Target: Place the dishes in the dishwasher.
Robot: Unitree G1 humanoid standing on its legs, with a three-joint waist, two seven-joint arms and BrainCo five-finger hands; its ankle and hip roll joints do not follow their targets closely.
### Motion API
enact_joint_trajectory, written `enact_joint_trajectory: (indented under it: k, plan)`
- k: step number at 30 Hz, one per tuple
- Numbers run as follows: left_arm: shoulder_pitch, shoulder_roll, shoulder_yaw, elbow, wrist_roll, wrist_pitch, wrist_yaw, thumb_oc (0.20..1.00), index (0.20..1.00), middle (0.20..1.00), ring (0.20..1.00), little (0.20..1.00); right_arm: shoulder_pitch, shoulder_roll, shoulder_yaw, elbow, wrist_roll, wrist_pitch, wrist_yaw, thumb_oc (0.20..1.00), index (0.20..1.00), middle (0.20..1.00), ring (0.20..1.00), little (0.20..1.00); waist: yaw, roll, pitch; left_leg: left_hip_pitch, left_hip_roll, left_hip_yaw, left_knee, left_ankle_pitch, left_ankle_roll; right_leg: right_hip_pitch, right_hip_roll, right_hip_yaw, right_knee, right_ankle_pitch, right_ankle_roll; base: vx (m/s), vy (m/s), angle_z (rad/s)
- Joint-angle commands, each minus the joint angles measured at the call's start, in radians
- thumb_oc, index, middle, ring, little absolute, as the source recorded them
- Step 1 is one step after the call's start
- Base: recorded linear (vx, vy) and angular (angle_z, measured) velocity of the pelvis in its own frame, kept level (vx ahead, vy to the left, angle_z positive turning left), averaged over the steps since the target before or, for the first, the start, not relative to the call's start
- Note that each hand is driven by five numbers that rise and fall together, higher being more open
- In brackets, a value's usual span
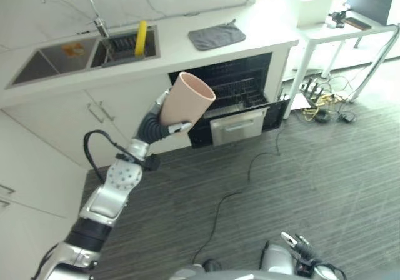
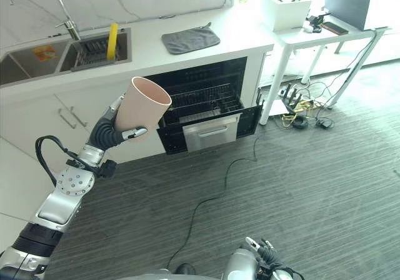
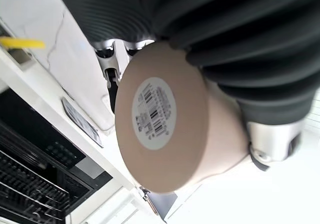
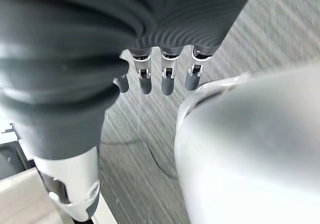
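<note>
My left hand (image 1: 154,125) is shut on a beige cup (image 1: 186,100), held up in the air with its open mouth tilted up and to the right. The cup's base with a white barcode sticker (image 3: 154,113) faces the left wrist view. Just beyond the cup, under the white counter, stands the open dishwasher (image 1: 232,92) with its black wire rack (image 2: 203,97) showing and the silver-fronted door (image 1: 237,127) pulled out. My right hand (image 1: 299,247) hangs low over the floor, its fingers (image 4: 168,78) relaxed and holding nothing.
A sink (image 1: 84,52) with a faucet (image 1: 94,14) and a yellow item (image 1: 142,37) sits in the counter to the left. A grey cloth (image 1: 216,35) lies on the counter above the dishwasher. A white table (image 1: 340,27) and tangled cables (image 1: 322,102) stand to the right.
</note>
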Motion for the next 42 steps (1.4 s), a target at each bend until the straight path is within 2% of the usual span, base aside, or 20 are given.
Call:
enact_joint_trajectory:
  k: [1, 2, 5, 8, 10, 12, 14, 16, 17, 18, 19, 21, 22, 24, 28, 29, 32, 36, 39, 42]
  plan:
    - [-0.005, 0.029, 0.045, -0.069, 0.017, -0.053, 0.038, 0.200, 0.200, 0.200, 0.200, 0.200, -0.013, 0.008, -0.014, 0.006, -0.030, -0.008, 0.005, 1.000, 1.000, 1.000, 1.000, 1.000, -0.020, 0.025, -0.018, 0.016, 0.014, 0.002, -0.038, -0.021, 0.006, 0.100, 0.062, -0.018, 0.011, 0.125, -0.008, 0.31, -0.503, 0.43]
    - [0.001, 0.002, 0.040, -0.076, 0.036, -0.046, 0.053, 0.200, 0.200, 0.200, 0.200, 0.200, -0.014, 0.008, -0.010, 0.029, -0.019, 0.007, -0.003, 1.000, 1.000, 1.000, 1.000, 1.000, -0.014, 0.021, -0.037, 0.015, 0.059, 0.018, -0.017, -0.014, -0.026, 0.158, 0.097, -0.052, -0.037, 0.072, -0.025, 0.31, -0.517, 0.47]
    - [0.008, -0.021, 0.046, -0.104, 0.053, -0.027, 0.072, 0.200, 0.200, 0.200, 0.200, 0.200, -0.013, 0.000, 0.000, 0.023, -0.037, 0.024, -0.013, 1.000, 1.000, 1.000, 1.000, 1.000, -0.010, 0.015, -0.048, -0.015, 0.082, 0.005, 0.053, -0.020, -0.049, 0.202, 0.134, -0.060, -0.068, 0.042, -0.060, 0.18, -0.298, 0.47]
    - [0.005, -0.023, 0.055, -0.113, 0.038, -0.016, 0.088, 0.200, 0.200, 0.200, 0.200, 0.200, -0.019, -0.020, 0.008, 0.023, -0.031, 0.034, -0.028, 1.000, 1.000, 1.000, 1.000, 1.000, -0.003, 0.006, -0.049, -0.073, 0.086, -0.008, 0.160, -0.027, -0.058, 0.229, 0.168, -0.048, -0.079, 0.014, -0.096, 0.09, -0.233, 0.10]
    - [0.004, -0.027, 0.062, -0.110, 0.020, -0.033, 0.078, 0.200, 0.200, 0.200, 0.200, 0.200, -0.015, -0.040, -0.006, 0.034, -0.038, 0.022, -0.012, 1.000, 1.000, 1.000, 1.000, 1.000, 0.001, -0.003, -0.044, -0.164, 0.101, 0.036, 0.319, -0.014, -0.062, 0.273, 0.192, -0.079, -0.099, -0.007, -0.133, 0.07, -0.261, 0.13]
    - [-0.004, -0.035, 0.059, -0.103, 0.021, -0.033, 0.074, 0.200, 0.200, 0.200, 0.200, 0.200, -0.010, -0.044, -0.013, 0.037, -0.042, 0.019, -0.012, 1.000, 1.000, 1.000, 1.000, 1.000, -0.002, -0.003, -0.045, -0.186, 0.096, 0.055, 0.341, -0.011, -0.059, 0.283, 0.200, -0.095, -0.104, -0.011, -0.142, 0.09, -0.116, 0.45]
    - [-0.002, -0.041, 0.057, -0.094, 0.024, -0.034, 0.084, 0.200, 0.200, 0.200, 0.200, 0.200, -0.008, -0.048, -0.015, 0.051, -0.044, 0.020, -0.010, 1.000, 1.000, 1.000, 1.000, 1.000, 0.000, 0.005, -0.045, -0.188, 0.088, 0.050, 0.287, -0.001, -0.057, 0.292, 0.218, -0.096, -0.105, -0.019, -0.144, 0.13, 0.012, 0.38]
    - [0.005, -0.043, 0.056, -0.094, 0.027, -0.042, 0.092, 0.200, 0.200, 0.200, 0.200, 0.200, -0.010, -0.049, -0.021, 0.062, -0.050, 0.022, -0.007, 1.000, 1.000, 1.000, 1.000, 1.000, -0.005, 0.016, -0.044, -0.167, 0.112, 0.061, 0.205, 0.032, -0.071, 0.299, 0.230, -0.097, -0.104, -0.033, -0.143, 0.13, 0.124, 0.11]
    - [0.005, -0.047, 0.053, -0.097, 0.031, -0.044, 0.097, 0.200, 0.200, 0.200, 0.200, 0.200, -0.008, -0.050, -0.023, 0.059, -0.050, 0.028, -0.008, 1.000, 1.000, 1.000, 1.000, 1.000, -0.009, 0.025, -0.044, -0.163, 0.142, 0.072, 0.154, 0.082, -0.092, 0.306, 0.238, -0.101, -0.105, -0.042, -0.143, 0.22, 0.310, 0.28]
    - [-0.005, -0.055, 0.045, -0.092, 0.028, -0.048, 0.104, 0.200, 0.200, 0.200, 0.200, 0.200, 0.012, -0.048, -0.031, 0.049, -0.064, 0.035, -0.008, 1.000, 1.000, 1.000, 1.000, 1.000, -0.026, 0.043, -0.044, -0.151, 0.231, 0.138, 0.045, 0.180, -0.133, 0.322, 0.227, -0.137, -0.099, -0.060, -0.133, 0.27, 0.401, 0.47]
    - [-0.009, -0.058, 0.042, -0.085, 0.026, -0.048, 0.107, 0.200, 0.200, 0.200, 0.200, 0.200, 0.025, -0.045, -0.027, 0.047, -0.076, 0.032, -0.009, 1.000, 1.000, 1.000, 1.000, 1.000, -0.034, 0.050, -0.047, -0.138, 0.264, 0.178, 0.006, 0.208, -0.145, 0.326, 0.211, -0.167, -0.088, -0.066, -0.127, 0.26, 0.389, 0.57]
    - [-0.014, -0.062, 0.039, -0.079, 0.029, -0.050, 0.099, 0.200, 0.200, 0.200, 0.200, 0.200, 0.031, -0.042, -0.024, 0.047, -0.068, 0.028, -0.019, 1.000, 1.000, 1.000, 1.000, 1.000, -0.037, 0.053, -0.048, -0.131, 0.279, 0.206, -0.014, 0.219, -0.153, 0.329, 0.198, -0.191, -0.078, -0.070, -0.122, 0.25, 0.367, 0.55]
    - [-0.018, -0.066, 0.030, -0.078, 0.033, -0.041, 0.086, 0.200, 0.200, 0.200, 0.200, 0.200, 0.032, -0.042, -0.030, 0.055, -0.035, 0.031, -0.038, 1.000, 1.000, 1.000, 1.000, 1.000, -0.029, 0.054, -0.050, -0.113, 0.257, 0.188, -0.021, 0.196, -0.149, 0.335, 0.173, -0.205, -0.035, -0.092, -0.117, 0.29, 0.421, 0.37]
    - [-0.017, -0.065, 0.030, -0.078, 0.032, -0.040, 0.085, 0.200, 0.200, 0.200, 0.200, 0.200, 0.030, -0.043, -0.032, 0.056, -0.030, 0.032, -0.039, 1.000, 1.000, 1.000, 1.000, 1.000, -0.026, 0.054, -0.050, -0.113, 0.249, 0.177, -0.019, 0.191, -0.146, 0.333, 0.169, -0.201, -0.025, -0.097, -0.117, 0.20, 0.304, 0.26]
    - [-0.032, -0.061, 0.020, -0.065, 0.030, -0.051, 0.066, 0.200, 0.200, 0.200, 0.200, 0.200, 0.028, -0.033, -0.045, 0.051, 0.004, 0.038, -0.036, 1.000, 1.000, 1.000, 1.000, 1.000, -0.001, 0.062, -0.052, -0.136, 0.180, 0.107, 0.023, 0.136, -0.108, 0.300, 0.132, -0.183, 0.085, -0.133, -0.111, 0.28, 0.443, 0.26]
    - [-0.066, -0.045, 0.010, -0.030, 0.002, -0.065, 0.021, 0.200, 0.200, 0.200, 0.200, 0.200, 0.032, -0.009, -0.052, 0.053, 0.047, 0.024, -0.038, 1.000, 1.000, 1.000, 1.000, 1.000, 0.012, 0.043, -0.050, -0.139, 0.102, 0.101, 0.046, 0.084, -0.044, 0.263, 0.082, -0.165, 0.227, -0.104, -0.073, 0.34, 0.466, 0.34]
    - [-0.088, -0.038, -0.009, -0.012, 0.002, -0.070, 0.002, 0.200, 0.200, 0.200, 0.200, 0.200, 0.040, 0.010, -0.053, 0.042, 0.060, 0.007, -0.053, 1.000, 1.000, 1.000, 1.000, 1.000, 0.007, 0.033, -0.054, -0.130, 0.048, 0.123, 0.039, 0.047, 0.007, 0.230, 0.060, -0.140, 0.348, -0.050, -0.051, 0.22, 0.292, 0.46]
    - [-0.101, -0.023, -0.011, -0.009, -0.011, -0.056, 0.007, 0.200, 0.200, 0.200, 0.200, 0.200, 0.048, 0.015, -0.051, 0.037, 0.050, -0.002, -0.053, 1.000, 1.000, 1.000, 1.000, 1.000, 0.004, 0.034, -0.052, -0.101, 0.015, 0.144, 0.019, 0.027, 0.035, 0.172, 0.052, -0.144, 0.445, -0.010, -0.044, 0.13, 0.121, 0.01]
    - [-0.116, -0.012, -0.010, -0.013, -0.021, -0.044, 0.011, 0.200, 0.200, 0.200, 0.200, 0.200, 0.045, 0.007, -0.044, 0.045, 0.059, -0.009, -0.043, 1.000, 1.000, 1.000, 1.000, 1.000, -0.014, 0.027, -0.038, -0.073, 0.004, 0.129, 0.011, 0.011, 0.031, 0.128, 0.090, -0.143, 0.356, 0.018, -0.051, 0.17, -0.077, -0.27]
    - [-0.120, 0.005, -0.004, -0.032, -0.016, -0.024, 0.027, 0.200, 0.200, 0.200, 0.200, 0.200, 0.033, 0.006, -0.038, 0.028, 0.062, 0.012, -0.052, 1.000, 1.000, 1.000, 1.000, 1.000, -0.041, -0.006, -0.014, -0.026, -0.004, 0.127, 0.013, -0.034, 0.017, 0.075, 0.027, -0.129, 0.113, 0.131, -0.024, 0.25, -0.281, -0.01]
